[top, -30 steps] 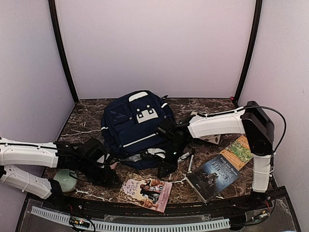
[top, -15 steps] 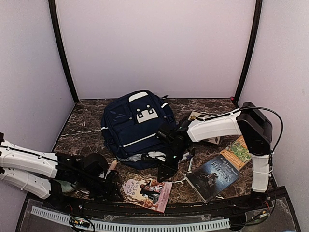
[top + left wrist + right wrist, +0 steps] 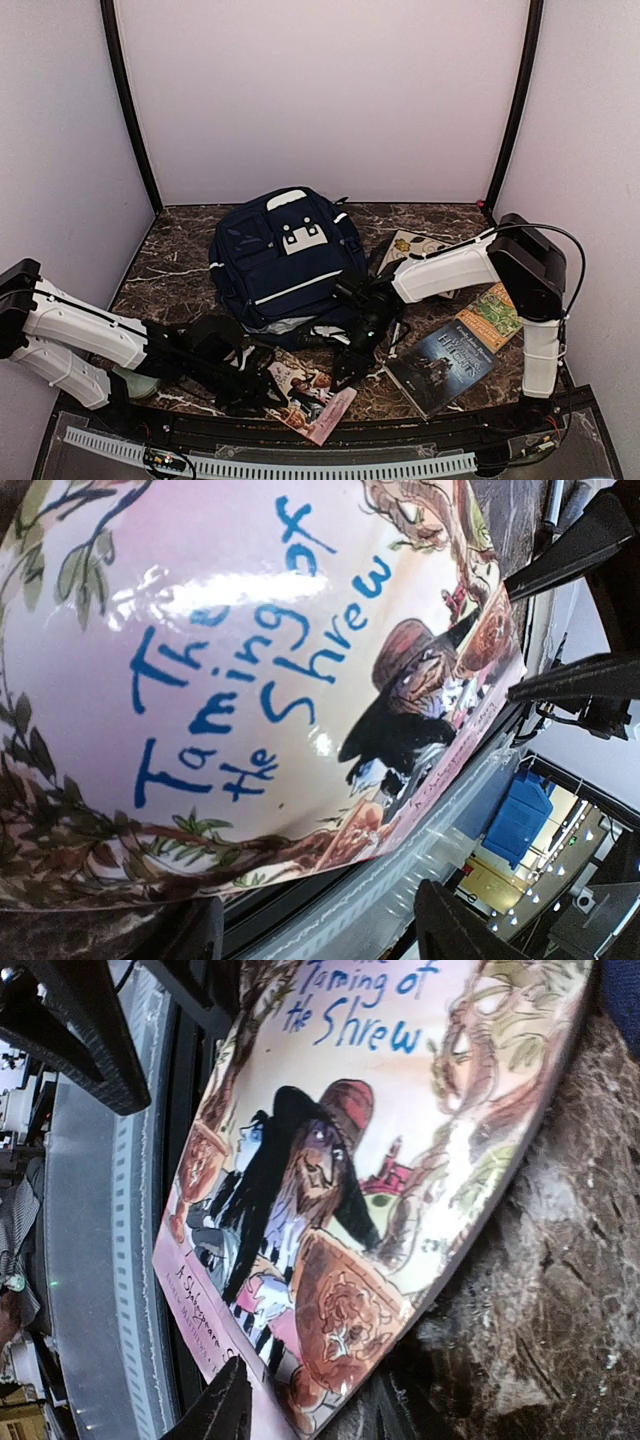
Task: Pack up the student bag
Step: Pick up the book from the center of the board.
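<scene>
The navy student bag [image 3: 283, 258] lies in the middle of the table, its light grey lining showing at the near edge. A pink book, "The Taming of the Shrew" [image 3: 312, 397], lies in front of it with one end tilted up. It fills the left wrist view [image 3: 250, 670] and the right wrist view [image 3: 340, 1160]. My left gripper [image 3: 258, 378] is at the book's left end, its jaws wide apart below the cover [image 3: 320, 935]. My right gripper [image 3: 352, 362] is at the book's far right corner. One finger [image 3: 225, 1405] shows beside that corner, and the other is over the cover.
A dark hardback [image 3: 442, 362], a green and orange book [image 3: 490, 315] and a pale book [image 3: 408, 245] lie on the right. A pen [image 3: 396, 338] lies by the right gripper. A pale green object [image 3: 135, 378] sits under the left arm. The front rail [image 3: 300, 462] runs by the near end of the pink book.
My left arm has reached right to the pink book. The book has turned and tipped up, its near end now toward the rail. My right gripper has shifted slightly toward the book's corner.
</scene>
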Robot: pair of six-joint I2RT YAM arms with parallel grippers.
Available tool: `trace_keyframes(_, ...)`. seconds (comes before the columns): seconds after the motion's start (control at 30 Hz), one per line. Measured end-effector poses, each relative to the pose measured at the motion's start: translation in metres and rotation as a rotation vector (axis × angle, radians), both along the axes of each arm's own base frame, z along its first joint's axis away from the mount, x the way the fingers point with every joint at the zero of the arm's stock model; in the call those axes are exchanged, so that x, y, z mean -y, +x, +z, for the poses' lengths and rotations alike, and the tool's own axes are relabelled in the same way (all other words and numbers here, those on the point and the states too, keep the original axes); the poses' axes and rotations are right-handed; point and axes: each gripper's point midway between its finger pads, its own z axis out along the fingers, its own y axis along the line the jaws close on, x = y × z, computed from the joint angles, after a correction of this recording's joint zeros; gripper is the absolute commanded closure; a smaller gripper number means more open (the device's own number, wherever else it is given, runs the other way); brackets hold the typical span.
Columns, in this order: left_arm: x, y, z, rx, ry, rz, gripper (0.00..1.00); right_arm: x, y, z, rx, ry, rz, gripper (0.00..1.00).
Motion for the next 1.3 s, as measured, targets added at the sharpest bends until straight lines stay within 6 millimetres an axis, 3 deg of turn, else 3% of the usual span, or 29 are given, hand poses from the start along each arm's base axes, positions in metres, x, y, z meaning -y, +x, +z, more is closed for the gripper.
trace_keyframes(0.13,0.006,0.011,0.002,0.074,0.019,-0.006,0.28,0.0,-0.007,0.004,-0.047,0.023,0.008,0.55)
trace_keyframes(0.47,-0.005,0.04,0.005,0.235,0.086,0.062,0.28,0.0,-0.016,0.009,-0.171,0.029,-0.013,0.53)
trace_keyframes(0.57,-0.007,0.04,0.003,0.232,0.095,0.073,0.28,-0.001,-0.018,0.017,-0.245,0.051,-0.029,0.44)
trace_keyframes(0.63,-0.007,0.039,0.001,0.222,0.101,0.072,0.3,-0.004,-0.02,0.024,-0.287,0.064,-0.041,0.3)
trace_keyframes(0.8,0.002,0.035,-0.001,0.173,0.084,0.06,0.31,-0.014,-0.012,0.029,-0.323,0.033,-0.119,0.11)
trace_keyframes(0.97,0.003,0.033,-0.001,0.149,0.08,0.066,0.33,-0.025,0.004,0.021,-0.261,-0.042,-0.217,0.14)
trace_keyframes(1.07,0.003,0.032,-0.002,0.14,0.081,0.072,0.34,-0.027,0.006,0.019,-0.251,-0.067,-0.248,0.22)
trace_keyframes(1.3,0.002,0.033,-0.002,0.137,0.085,0.082,0.34,-0.026,0.01,0.018,-0.23,-0.073,-0.263,0.27)
